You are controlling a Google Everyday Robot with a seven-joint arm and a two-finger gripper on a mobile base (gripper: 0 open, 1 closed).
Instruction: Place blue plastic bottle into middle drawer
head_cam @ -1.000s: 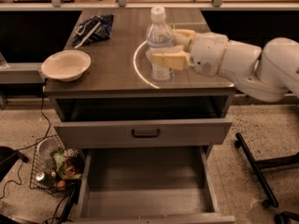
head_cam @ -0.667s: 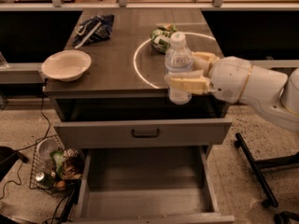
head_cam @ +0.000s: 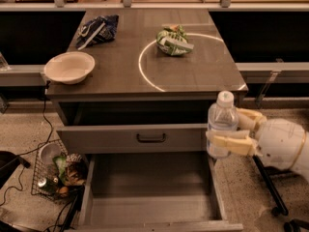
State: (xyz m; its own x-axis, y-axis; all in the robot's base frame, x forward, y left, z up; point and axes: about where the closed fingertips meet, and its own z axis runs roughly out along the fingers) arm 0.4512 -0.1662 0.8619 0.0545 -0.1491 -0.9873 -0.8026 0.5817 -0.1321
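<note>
While the wide grey metal drawer (head_cam: 149, 208) at the bottom of the frame stands pulled out, its flat floor and side walls show nothing in them. Above it sits a shallower drawer (head_cam: 120, 139) with a dark bar handle, pushed further in. The white bowl (head_cam: 70, 66) at the left of the worktop (head_cam: 116, 76) looks empty, and a wire basket (head_cam: 58, 170) on the floor at lower left holds a jumble of small things I cannot make out.

At the right of the frame the gripper (head_cam: 224, 132) holds the bottle (head_cam: 221, 117) in the air, just beside the shallow drawer's right end and about over the open drawer's right wall. The bottle stands upright, long axis vertical, white cap on top. Its cream fingers (head_cam: 231, 143) pinch the clear ribbed plastic at mid-body, one in front, one behind.

On the smooth brown worktop, marked with a thin white circle, lie a crumpled dark blue bag (head_cam: 99, 29) at upper left and a crumpled green bag (head_cam: 174, 40) inside the circle.
</note>
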